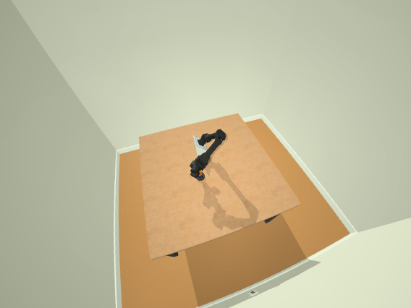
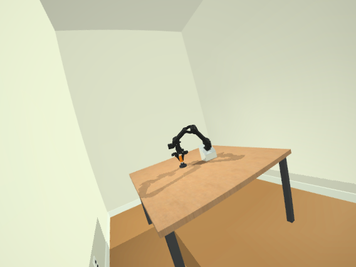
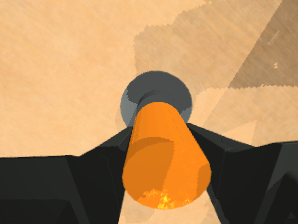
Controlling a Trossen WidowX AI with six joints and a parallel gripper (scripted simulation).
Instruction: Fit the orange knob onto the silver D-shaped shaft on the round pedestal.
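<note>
The orange knob (image 1: 200, 173) (image 2: 181, 158) (image 3: 165, 160) is a tapered, upright piece held between the black fingers. My gripper (image 2: 181, 160) (image 3: 158, 130) is shut on it, one finger on each side. The round dark grey pedestal (image 1: 200, 178) (image 2: 183, 165) (image 3: 157, 82) stands on the table directly below the knob. In the exterior view a small pale bit shows between the knob's lower end and the pedestal; it is too small to make out its shape. The knob's underside, its hole and the shaft's flat side are hidden in the wrist view.
The wooden table (image 1: 170, 217) (image 2: 200, 194) carries the arm, whose pale grey base block (image 1: 200, 150) (image 2: 209, 155) stands behind the pedestal. Arm shadows fall across the table top. The table's edges show in the top and exterior views.
</note>
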